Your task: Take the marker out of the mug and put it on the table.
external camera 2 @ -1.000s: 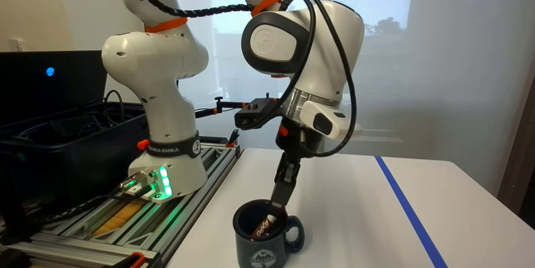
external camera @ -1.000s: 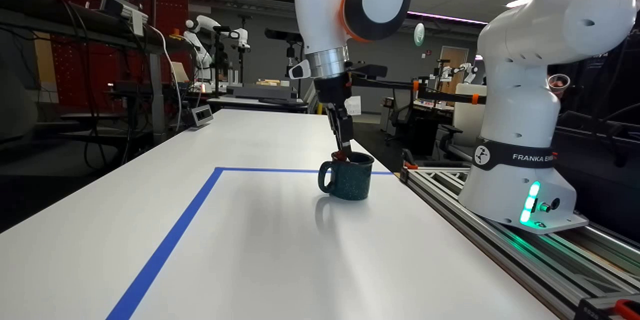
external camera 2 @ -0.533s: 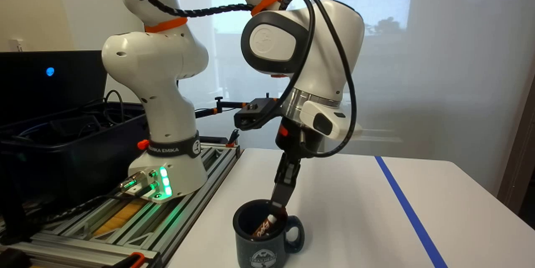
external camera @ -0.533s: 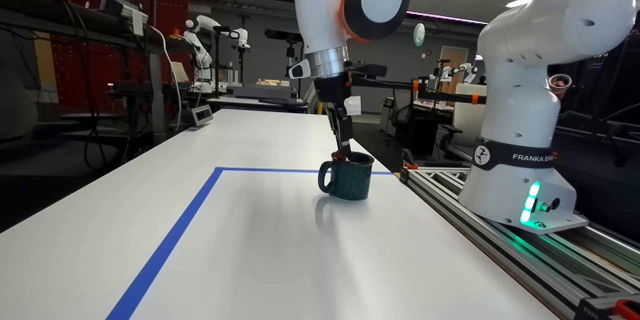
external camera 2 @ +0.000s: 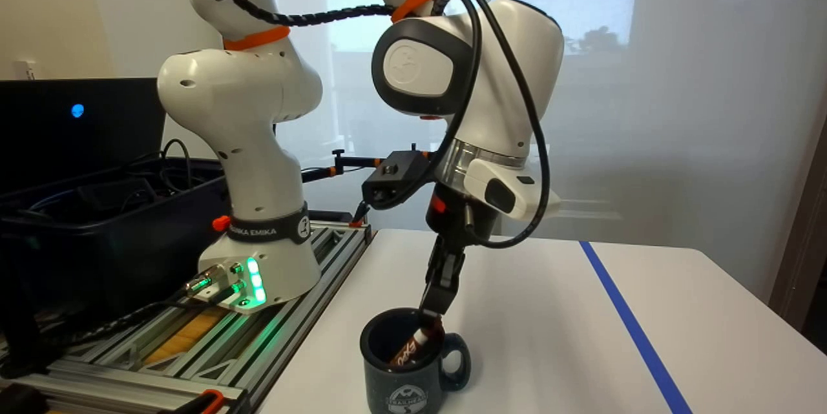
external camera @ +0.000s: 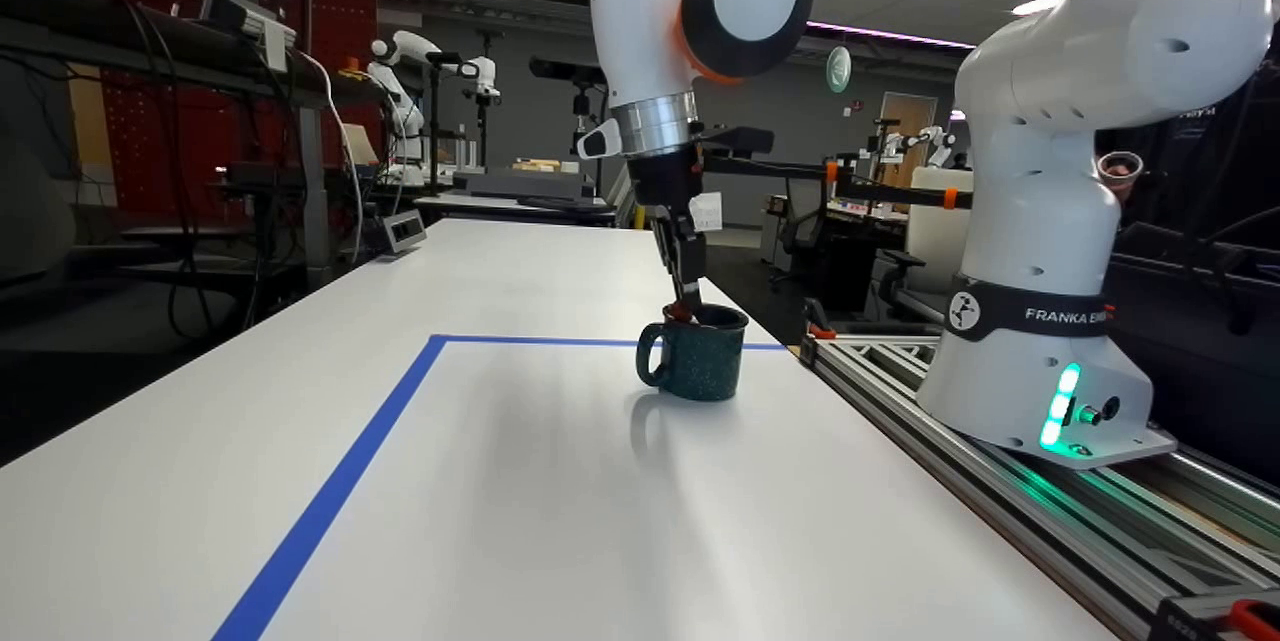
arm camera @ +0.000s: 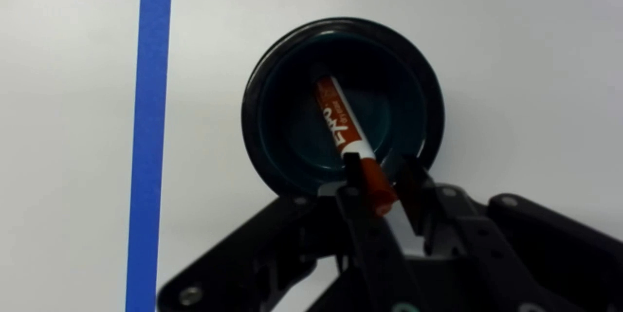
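Observation:
The marker is reddish-brown with a white band and a red cap. It leans inside the mug, cap end up at the rim. It also shows in an exterior view. The dark teal mug stands upright on the white table, also seen in an exterior view and the wrist view. My gripper reaches down at the mug's rim, also in both exterior views. Its fingers stand either side of the cap. The left finger is close to the cap; a gap shows at the right finger.
Blue tape runs along the table, also in the wrist view. The mug's handle sticks out to one side. A metal rail frame with the robot base borders the table. A small grey device sits at the far table edge.
The arm's upper links have shifted slightly and the wrist has turned a little. The fingertips stay at the mug's rim. The mug and marker look unmoved.

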{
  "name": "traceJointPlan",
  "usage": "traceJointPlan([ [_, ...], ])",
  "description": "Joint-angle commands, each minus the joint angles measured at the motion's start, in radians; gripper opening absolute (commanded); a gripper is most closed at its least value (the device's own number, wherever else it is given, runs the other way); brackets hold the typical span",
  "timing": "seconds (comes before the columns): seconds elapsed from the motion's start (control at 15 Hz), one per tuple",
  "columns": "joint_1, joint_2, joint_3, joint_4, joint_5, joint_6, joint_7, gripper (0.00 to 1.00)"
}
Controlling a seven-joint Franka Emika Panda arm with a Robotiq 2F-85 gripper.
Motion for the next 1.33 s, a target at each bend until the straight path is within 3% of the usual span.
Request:
traceJointPlan([
  [0.0, 0.003, 0.005, -0.018, 0.001, 0.054, 0.015, -0.071, 0.28],
  [0.2, 0.002, 0.008, -0.025, 0.001, 0.080, 0.015, -0.107, 0.32],
  [0.33, 0.001, 0.008, -0.028, 0.001, 0.089, 0.015, -0.123, 0.30],
  [0.53, 0.000, 0.009, -0.033, 0.001, 0.095, 0.016, -0.140, 0.12],
  [0.6, 0.000, 0.007, -0.035, 0.002, 0.095, 0.015, -0.146, 0.02],
  [1.0, 0.005, -0.035, -0.032, 0.007, 0.090, -0.011, -0.157, 0.04],
  [1.27, 0.015, -0.127, -0.017, -0.011, 0.082, -0.055, -0.138, 0.04],
])
